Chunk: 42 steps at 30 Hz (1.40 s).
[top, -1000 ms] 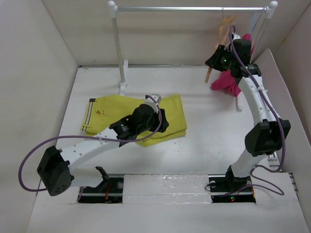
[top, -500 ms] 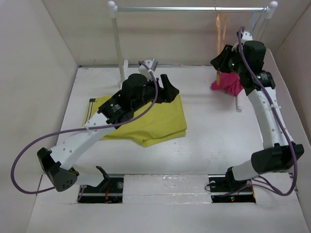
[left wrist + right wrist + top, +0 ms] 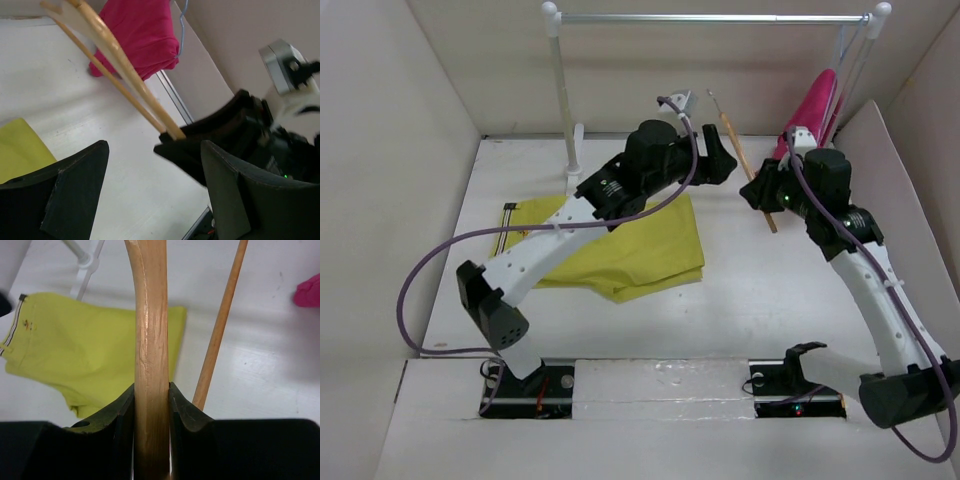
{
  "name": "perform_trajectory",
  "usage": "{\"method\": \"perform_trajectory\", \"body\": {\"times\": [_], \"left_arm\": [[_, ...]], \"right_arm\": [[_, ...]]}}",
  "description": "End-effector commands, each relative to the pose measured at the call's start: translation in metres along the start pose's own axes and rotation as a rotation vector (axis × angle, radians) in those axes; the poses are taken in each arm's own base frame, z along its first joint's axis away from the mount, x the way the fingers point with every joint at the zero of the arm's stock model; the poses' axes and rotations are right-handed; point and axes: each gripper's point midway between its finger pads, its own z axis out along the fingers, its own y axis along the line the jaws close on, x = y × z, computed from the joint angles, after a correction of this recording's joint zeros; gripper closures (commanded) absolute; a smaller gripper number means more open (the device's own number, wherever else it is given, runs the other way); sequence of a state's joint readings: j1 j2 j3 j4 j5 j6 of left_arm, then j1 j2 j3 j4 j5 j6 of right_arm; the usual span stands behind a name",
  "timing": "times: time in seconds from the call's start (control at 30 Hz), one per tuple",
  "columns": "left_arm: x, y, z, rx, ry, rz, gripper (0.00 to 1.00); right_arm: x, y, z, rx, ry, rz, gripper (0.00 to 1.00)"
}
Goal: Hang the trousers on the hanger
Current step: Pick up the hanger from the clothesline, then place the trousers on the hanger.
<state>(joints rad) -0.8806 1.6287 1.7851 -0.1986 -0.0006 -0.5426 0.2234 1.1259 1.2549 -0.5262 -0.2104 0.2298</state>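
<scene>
**Above mid-desk: hanger pinched in right fingers, trousers flat below**

Overhead view. Trousers (image 3: pixel 640 245) lie folded and flat on the desk (image 3: pixel 770 300), left of centre, partly under the left arm. Hanger (image 3: pixel 740 150) is held off the desk between the two arms, tilted, with its metal hook toward the back wall. Clothes rail (image 3: pixel 710 18) runs along the back, and a pink garment (image 3: pixel 817 100) hangs at its right end.

Right wrist view adds the grip itself. Right fingers (image 3: pixel 758 195) press on both sides of the hanger's thick wooden arm, and its thin lower bar runs free just beside them. A striped trim band (image 3: pixel 17 315) shows at the trousers' left edge.

Left wrist view adds that the left fingers (image 3: pixel 722 160) stand wide apart and hold nothing. The hanger crosses beyond them, apart from both.

Room. There is bare desk from the trousers' right edge over to the right arm. Side walls stand close on both sides. The rail's left post stands just behind the trousers' back edge.
</scene>
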Motion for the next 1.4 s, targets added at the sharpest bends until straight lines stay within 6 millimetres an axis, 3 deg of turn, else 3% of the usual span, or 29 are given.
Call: {"method": "perform_trajectory", "body": {"times": [0.0,0.2,0.43,0.67,0.7,0.83,0.93,0.97,1.0,1.03,1.07,1.13,1.17,1.23,1.3,1.33,1.37], "left_arm": [[-0.013,-0.009,0.015,0.001,-0.051,-0.03,0.29],[0.022,0.019,0.044,-0.11,0.02,-0.125,0.32],[0.032,0.026,0.046,-0.115,0.001,-0.186,0.4],[0.064,0.044,0.062,-0.152,0.057,-0.212,0.52],[0.067,0.044,0.063,-0.149,0.065,-0.213,0.56],[0.076,0.047,0.064,-0.146,0.086,-0.223,1.0],[0.089,0.052,0.061,-0.151,0.112,-0.242,1.0],[0.088,0.048,0.057,-0.13,0.104,-0.269,1.0],[0.089,0.048,0.054,-0.12,0.102,-0.27,1.0],[0.108,0.059,0.052,-0.14,0.128,-0.3,1.0],[0.103,0.053,0.049,-0.104,0.102,-0.324,1.0],[0.13,0.064,0.044,-0.118,0.127,-0.372,1.0],[0.127,0.062,0.042,-0.097,0.099,-0.39,1.0],[0.152,0.074,0.038,-0.12,0.125,-0.411,1.0],[0.159,0.08,0.04,-0.119,0.109,-0.438,1.0],[0.175,0.086,0.038,-0.134,0.128,-0.44,1.0],[0.177,0.091,0.041,-0.14,0.11,-0.453,1.0]], "right_arm": [[-0.004,0.017,-0.015,-0.019,-0.075,-0.071,1.0],[0.02,0.024,-0.019,-0.015,-0.051,-0.064,1.0],[0.036,0.032,-0.026,-0.01,-0.036,-0.092,1.0],[0.064,0.036,-0.026,0.016,0.012,-0.125,1.0],[0.073,0.039,-0.025,0.008,0.03,-0.132,1.0],[0.093,0.029,-0.028,0.053,0.074,-0.131,1.0],[0.104,0.024,-0.036,0.065,0.09,-0.134,0.81],[0.111,0.026,-0.039,0.043,0.113,-0.134,0.59],[0.108,0.022,-0.04,0.055,0.103,-0.131,0.49],[0.113,0.024,-0.046,0.018,0.137,-0.123,0.41],[0.114,0.025,-0.05,-0.004,0.15,-0.126,0.32],[0.126,0.03,-0.06,-0.077,0.224,-0.119,0.28],[0.123,0.026,-0.062,-0.079,0.225,-0.12,0.27],[0.127,0.028,-0.066,-0.117,0.257,-0.11,0.27],[0.131,0.026,-0.06,-0.138,0.272,-0.104,0.47],[0.129,0.027,-0.053,-0.151,0.257,-0.1,0.63],[0.132,0.027,-0.047,-0.167,0.26,-0.088,0.94]]}}
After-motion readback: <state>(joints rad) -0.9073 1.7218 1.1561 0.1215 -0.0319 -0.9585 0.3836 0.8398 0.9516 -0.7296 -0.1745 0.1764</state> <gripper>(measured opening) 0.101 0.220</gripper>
